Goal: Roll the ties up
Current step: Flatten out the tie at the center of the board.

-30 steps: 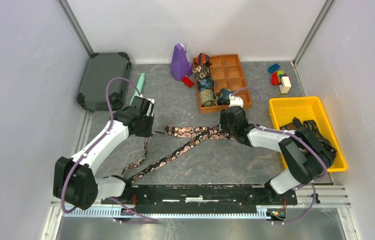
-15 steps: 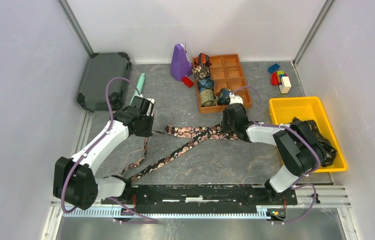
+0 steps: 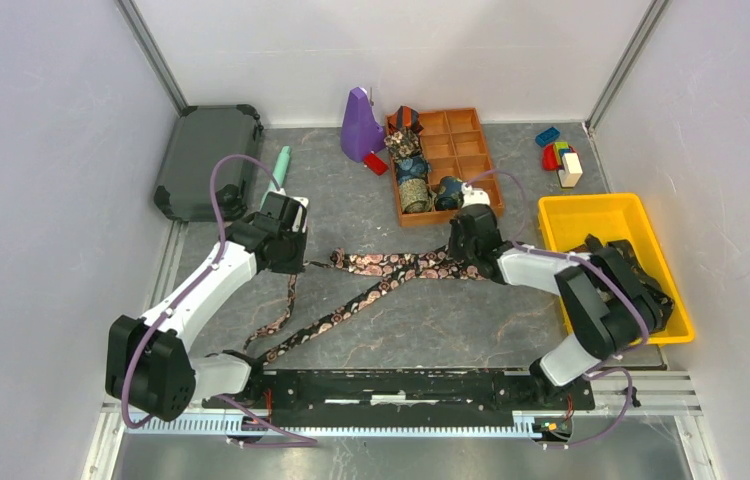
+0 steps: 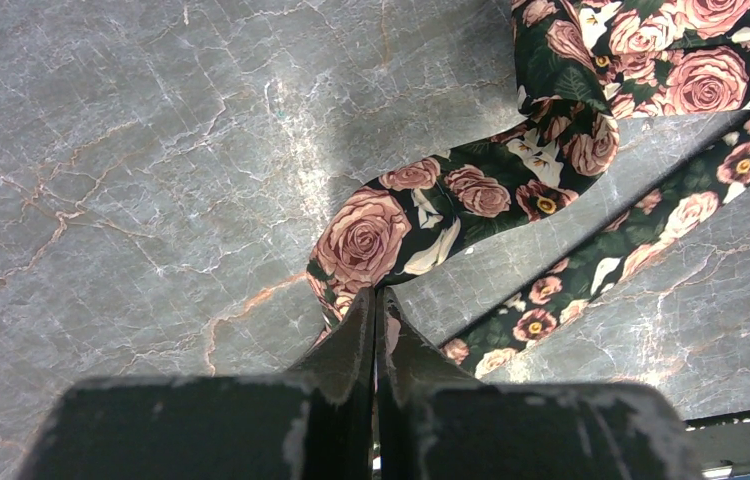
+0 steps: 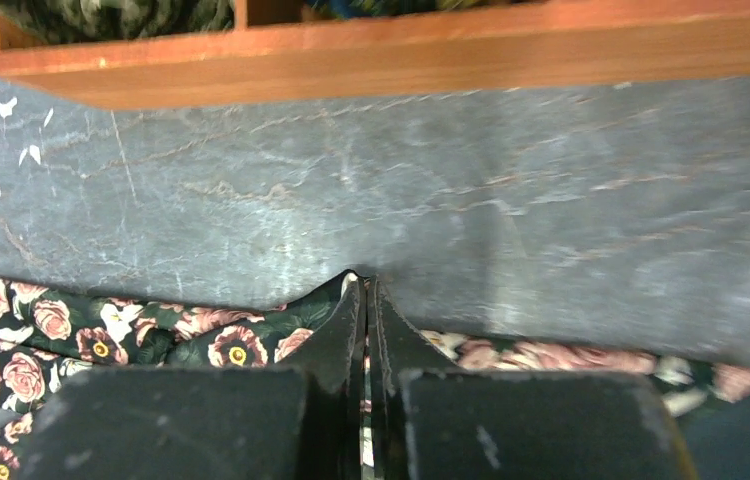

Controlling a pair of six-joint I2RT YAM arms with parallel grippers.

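A tie [image 3: 391, 268] lies across the middle of the table [image 3: 431, 330]. Its wide stretch runs left to right, and narrower strips trail toward the near left; it may be two ties crossing. The left gripper [image 4: 374, 298] sits at its left end and the right gripper [image 5: 366, 288] at its right end, each with fingers closed on it. Behind the right gripper stands a divided tray [image 3: 468, 150], with rolled ties [image 3: 413, 190] in its left and near compartments. A cone [image 3: 359, 125] stands just left of the tray and a case [image 3: 206, 160] lies at the far left. A bin [image 3: 601, 215] sits at the right, with blocks [image 3: 559, 158] behind it.
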